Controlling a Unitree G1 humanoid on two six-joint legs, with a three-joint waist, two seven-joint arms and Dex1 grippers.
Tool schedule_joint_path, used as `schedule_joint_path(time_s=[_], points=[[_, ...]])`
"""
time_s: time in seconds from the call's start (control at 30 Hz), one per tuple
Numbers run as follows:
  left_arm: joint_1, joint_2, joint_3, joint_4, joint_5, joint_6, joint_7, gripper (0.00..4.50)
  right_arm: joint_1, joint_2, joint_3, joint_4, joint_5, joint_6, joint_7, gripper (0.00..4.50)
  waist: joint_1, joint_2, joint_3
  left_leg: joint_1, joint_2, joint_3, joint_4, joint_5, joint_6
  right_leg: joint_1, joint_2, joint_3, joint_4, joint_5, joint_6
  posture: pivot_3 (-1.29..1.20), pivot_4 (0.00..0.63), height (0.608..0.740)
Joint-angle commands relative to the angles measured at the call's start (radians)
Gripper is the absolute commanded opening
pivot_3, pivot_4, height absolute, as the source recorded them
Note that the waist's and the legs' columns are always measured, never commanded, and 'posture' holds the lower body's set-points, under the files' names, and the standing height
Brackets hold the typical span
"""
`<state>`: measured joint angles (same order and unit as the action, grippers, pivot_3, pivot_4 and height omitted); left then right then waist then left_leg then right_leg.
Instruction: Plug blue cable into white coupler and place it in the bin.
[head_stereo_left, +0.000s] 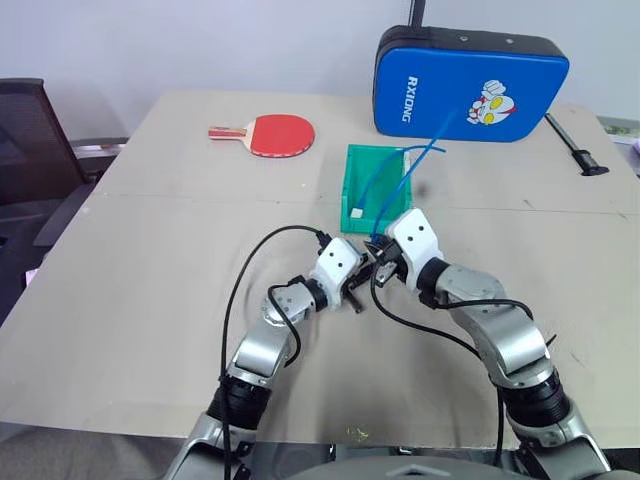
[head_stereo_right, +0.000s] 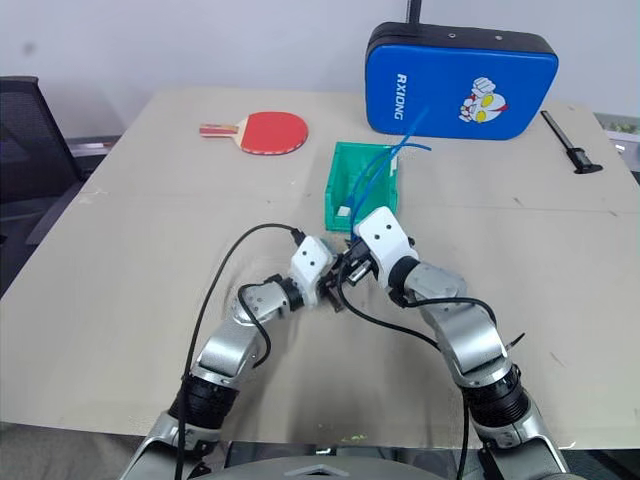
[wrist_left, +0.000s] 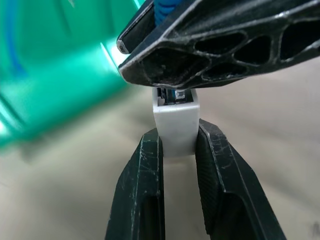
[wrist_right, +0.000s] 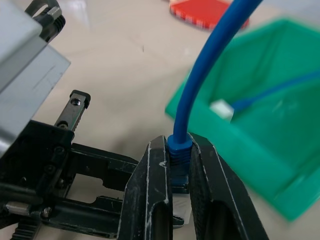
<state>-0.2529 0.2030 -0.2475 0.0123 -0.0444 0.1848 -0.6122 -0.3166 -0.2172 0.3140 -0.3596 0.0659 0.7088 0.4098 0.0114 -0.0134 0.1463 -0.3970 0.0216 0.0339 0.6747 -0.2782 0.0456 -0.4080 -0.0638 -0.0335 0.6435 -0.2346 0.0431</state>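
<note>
The white coupler (wrist_left: 175, 125) sits pinched between the left gripper's (wrist_left: 176, 150) jaws, socket facing the plug end of the blue cable (wrist_right: 197, 85), and the right gripper (wrist_right: 179, 165) has its jaws clamped on the cable's blue boot just behind that plug. The two meet low over the middle of the bench (head_stereo_left: 150, 300), just near of the green bin (head_stereo_left: 352, 190).

How far along? The plug looks right at the socket mouth, maybe partly in (I can't tell whether it has seated). So the mating is the step in hand, and the drop into the bin is all to come.

The bin already holds another blue cable with its own white block (wrist_right: 221, 109), so it isn't empty.

The left wrist view gives the close look at the coupler's open socket, with the right gripper's fingers pressing in above it. The right wrist view shows the grip on the boot and the cable arching away over the bin. The head views give the layout: red paddle (head_stereo_left: 270, 133) far left, blue padded case (head_stereo_left: 470, 85) at the far edge.
</note>
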Motion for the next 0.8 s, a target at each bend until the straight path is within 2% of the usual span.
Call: schedule_joint_path(time_s=[0.03, 0.13, 0.27, 0.4, 0.6, 0.67, 0.77, 0.8], points=[[-0.062, -0.033, 0.031, -0.004, -0.055, -0.095, -0.012, 0.28, 0.032, -0.008, 0.015, 0.166, -0.015, -0.038, 0.006, 0.00, 0.001, 0.000, -0.001, 0.001, 0.000, 0.000, 0.000, 0.000, 0.000, 0.000, 0.000, 0.000, 0.000, 0.000, 0.000, 0.00, 0.150, 0.729], [-0.068, -0.015, 0.021, 0.037, -0.029, -0.114, -0.021, 0.28, 0.036, -0.004, 0.025, 0.213, -0.011, -0.058, 0.017, 0.00, 0.000, 0.001, -0.002, 0.003, 0.000, -0.001, 0.000, 0.000, 0.000, 0.002, 0.001, 0.000, 0.001, 0.000, 0.000, 0.00, 0.150, 0.729], [-0.073, -0.011, 0.024, 0.053, -0.029, -0.118, -0.017, 0.28, 0.064, -0.005, 0.050, 0.236, -0.001, -0.035, 0.043, 0.00, -0.002, 0.001, -0.002, 0.016, 0.001, -0.001, 0.000, 0.000, 0.000, 0.014, 0.001, 0.001, 0.001, 0.000, -0.001, 0.00, 0.150, 0.729], [-0.072, -0.009, 0.026, 0.048, -0.023, -0.120, -0.013, 0.28, 0.084, -0.015, 0.055, 0.236, 0.023, 0.039, 0.064, 0.00, -0.003, 0.003, -0.009, 0.017, 0.001, -0.001, 0.000, 0.000, 0.000, 0.015, 0.001, 0.002, 0.001, 0.000, -0.001, 0.00, 0.150, 0.729], [-0.062, 0.005, 0.024, 0.028, -0.028, -0.131, -0.040, 0.28, 0.065, 0.014, 0.014, 0.251, 0.012, -0.099, 0.022, 0.00, -0.004, 0.004, -0.011, 0.017, 0.001, -0.001, -0.001, 0.000, 0.000, 0.014, 0.001, 0.002, 0.000, 0.000, -0.001, 0.00, 0.150, 0.729], [-0.053, 0.004, 0.032, 0.017, -0.017, -0.152, -0.016, 1.32, 0.052, 0.023, -0.011, 0.246, 0.006, -0.147, 0.006, 0.00, -0.007, 0.004, -0.010, 0.017, 0.001, -0.001, -0.001, 0.000, 0.000, 0.014, 0.001, 0.002, 0.000, 0.000, -0.001, 0.00, 0.150, 0.729], [-0.030, 0.020, 0.054, -0.024, -0.038, -0.119, -0.016, 2.58, 0.039, 0.029, -0.047, 0.231, 0.016, -0.224, 0.008, 0.00, -0.008, 0.004, -0.010, 0.016, 0.001, -0.001, -0.001, 0.000, 0.000, 0.013, 0.001, 0.003, 0.000, 0.000, -0.001, 0.00, 0.150, 0.729], [-0.015, 0.041, 0.062, -0.052, -0.052, -0.093, -0.033, 2.58, 0.033, 0.021, -0.059, 0.225, 0.028, -0.245, 0.027, 0.00, -0.011, 0.003, -0.010, 0.015, 0.001, 0.000, -0.001, 0.000, 0.000, 0.013, 0.001, 0.003, 0.000, 0.000, -0.001, 0.00, 0.150, 0.729]])
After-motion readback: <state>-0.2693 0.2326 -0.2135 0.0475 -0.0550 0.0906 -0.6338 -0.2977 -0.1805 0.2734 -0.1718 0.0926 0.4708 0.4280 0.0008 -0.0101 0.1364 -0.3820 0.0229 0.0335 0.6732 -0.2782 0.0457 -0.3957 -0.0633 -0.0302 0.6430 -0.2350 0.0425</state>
